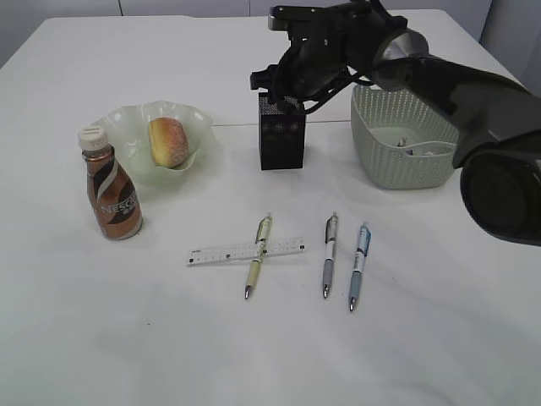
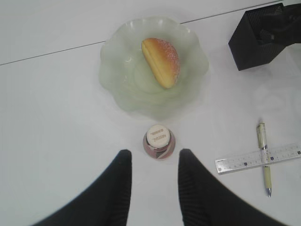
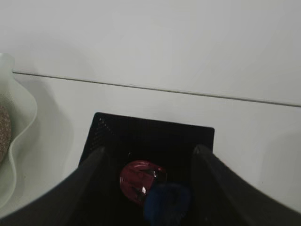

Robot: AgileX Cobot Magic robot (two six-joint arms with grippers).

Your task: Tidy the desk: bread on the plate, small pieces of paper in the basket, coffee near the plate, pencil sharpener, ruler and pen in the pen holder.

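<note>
Risk sits mostly at the pen holder [image 1: 281, 134]: the right gripper [image 1: 292, 85] hangs directly over its mouth with its jaws spread apart and nothing between them, and in the right wrist view a red, faceted object [image 3: 141, 179] with something blue [image 3: 165, 201] beside it lies down inside the black box. That red piece is probably the pencil sharpener, though the view is too dark to be sure. If the arm lifts away at a slant, a finger could catch the holder's rim and tip or drag the light box. A further hazard waits on the desk [image 1: 93, 338]: the ruler [image 1: 246, 251] lies flat with a yellowish pen [image 1: 257, 266] crossed over it, so lifting the ruler first would likely roll that pen away. 2 more pens [image 1: 328, 255] [image 1: 358, 266] lie just to the right, side by side and close enough that grasping 1 may nudge the other.

The left gripper [image 2: 154, 162] hovers above the coffee [image 1: 111, 191], jaws parted and empty, the white cap showing between the fingers in the left wrist view.

The bread [image 1: 167, 141] already rests in the plate [image 1: 127, 123], and the coffee stands upright just beside it. The basket [image 1: 397, 161] holds what looks like crumpled paper [image 1: 425, 149], partly hidden.
</note>
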